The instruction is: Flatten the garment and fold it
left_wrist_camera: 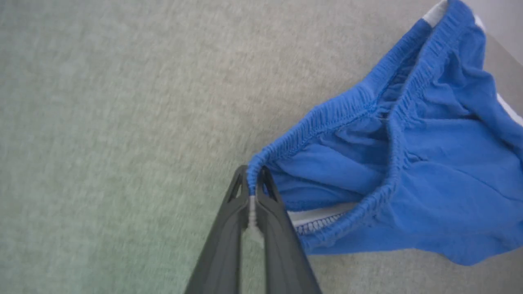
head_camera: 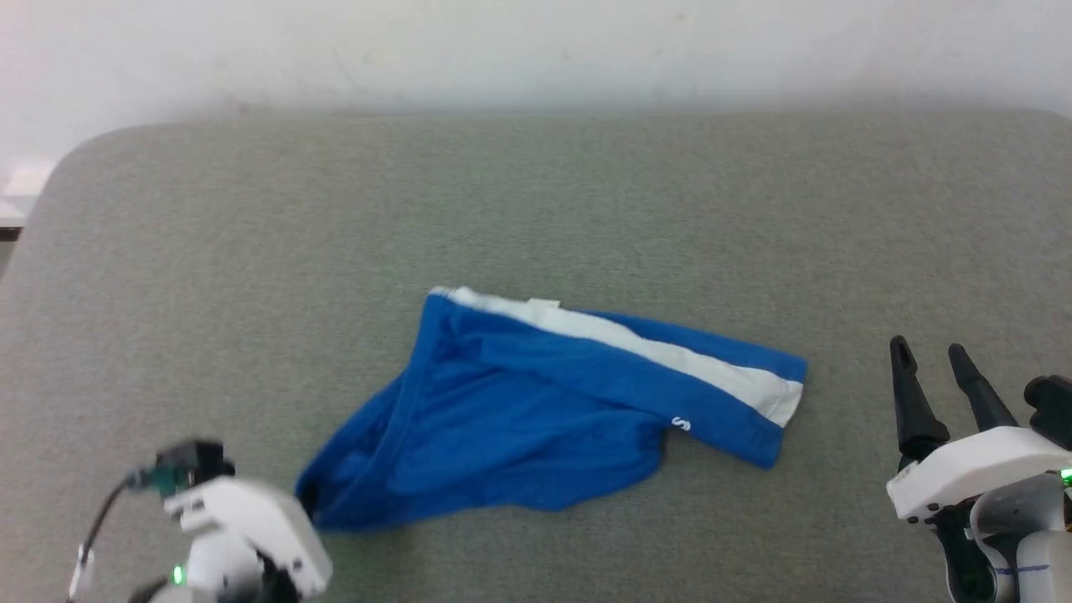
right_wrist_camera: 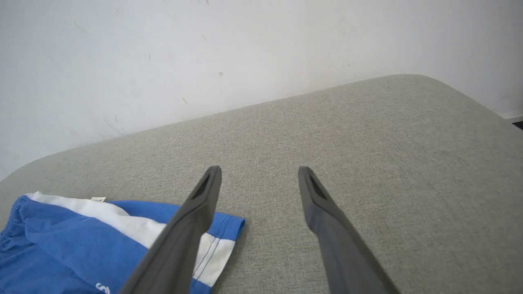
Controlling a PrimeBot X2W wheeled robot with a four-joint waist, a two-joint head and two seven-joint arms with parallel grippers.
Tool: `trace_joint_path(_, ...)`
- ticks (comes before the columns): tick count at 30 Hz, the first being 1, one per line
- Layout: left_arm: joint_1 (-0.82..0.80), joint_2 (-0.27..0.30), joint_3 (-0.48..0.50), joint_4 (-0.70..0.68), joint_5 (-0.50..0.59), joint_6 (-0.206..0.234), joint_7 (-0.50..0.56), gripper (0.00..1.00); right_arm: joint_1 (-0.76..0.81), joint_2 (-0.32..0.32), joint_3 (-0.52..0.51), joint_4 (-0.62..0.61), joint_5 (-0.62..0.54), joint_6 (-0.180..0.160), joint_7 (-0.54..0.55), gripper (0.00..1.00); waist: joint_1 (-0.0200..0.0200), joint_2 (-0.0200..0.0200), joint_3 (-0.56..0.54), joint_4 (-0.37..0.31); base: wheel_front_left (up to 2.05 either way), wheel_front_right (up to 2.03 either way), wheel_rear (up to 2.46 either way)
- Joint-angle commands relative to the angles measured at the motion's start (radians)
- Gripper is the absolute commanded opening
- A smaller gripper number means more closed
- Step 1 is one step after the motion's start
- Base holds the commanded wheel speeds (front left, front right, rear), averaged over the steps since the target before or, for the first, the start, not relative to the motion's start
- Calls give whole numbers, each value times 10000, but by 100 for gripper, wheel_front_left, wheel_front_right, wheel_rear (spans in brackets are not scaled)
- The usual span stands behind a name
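The blue shorts [head_camera: 536, 419] lie crumpled on the near middle of the table [head_camera: 251, 251], with bare cloth on every side of them. The left end effector [left_wrist_camera: 251, 183] is pinched tight on the gathered waistband [left_wrist_camera: 327, 118] at the shorts' near left corner. In the head view its white wrist housing covers the fingers, so the exact spot of the grip is best read from the left wrist view. There the elastic edge goes between the two dark tips.

The right end effector [head_camera: 928, 352] hovers with its fingers spread wide and nothing between them. It is off the right leg hem and clear of the fabric. In the right wrist view one finger [right_wrist_camera: 179, 237] crosses in front of the white stripe [head_camera: 653, 347]. That stripe runs along the far edge of the shorts from a small white tag [head_camera: 543, 303] to the right hem. A tiny white logo [head_camera: 681, 425] sits near the hem.

A wide band of open table lies beyond the shorts up to the far edge, and more lies to the left and right. The far corners of the table are rounded. The near edge is out of sight below the arms.

The table is covered in grey-green woven fabric, matte and even. Behind it stands a plain white wall [head_camera: 536, 50] with a few faint scuffs.
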Motion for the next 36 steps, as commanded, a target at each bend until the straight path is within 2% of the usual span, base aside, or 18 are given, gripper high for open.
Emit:
trace_joint_path(1,633,-62,76,-376,-151,214,181,0,117,16,3,-21,-60,-9,16,100,1,1,-305,528,0,0,0)
trace_joint_path(3,1550,-130,-36,-876,-237,423,689,0,133,16,-1,-35,-55,-9,26,100,1,1,-330,694,0,0,0)
trace_joint_path(6,2427,-278,-185,-1403,-592,456,1372,0,129,16,80,-34,-57,-9,60,100,1,1,-368,850,0,0,0)
trace_joint_path(9,2674,-543,22,-1957,-978,552,1355,0,102,16,142,-2,-40,-9,64,100,1,1,-409,917,0,0,0)
trace_joint_path(10,2673,-626,177,-2112,-1096,607,1223,34,96,16,168,12,-32,-9,59,100,1,1,-425,914,0,0,0)
trace_joint_path(11,2668,-587,292,-2213,-1085,654,1110,100,90,16,211,31,-18,-9,56,100,1,1,-444,889,0,0,0)
trace_joint_path(18,2143,39,648,-3583,-134,1125,324,100,196,16,298,121,97,-9,24,100,1,1,-437,662,0,0,0)
trace_joint_path(22,947,286,119,-3996,264,793,325,100,203,16,226,59,78,-9,45,100,1,1,-277,586,0,0,0)
trace_joint_path(25,-260,390,-652,-3619,534,357,744,100,101,16,289,-6,62,-9,90,100,1,1,-105,458,0,0,0)
trace_joint_path(29,-1583,486,-1587,-2344,856,-150,1545,100,-76,16,467,-8,128,-9,108,100,1,1,102,163,0,0,0)
trace_joint_path(32,-2143,718,-2011,-1290,1224,-295,2043,100,-140,16,550,26,171,-9,71,100,1,1,224,-85,0,0,0)
trace_joint_path(36,-2466,838,-2068,-464,1378,-277,2101,100,-140,16,519,33,135,-9,44,100,1,1,331,-272,0,0,0)
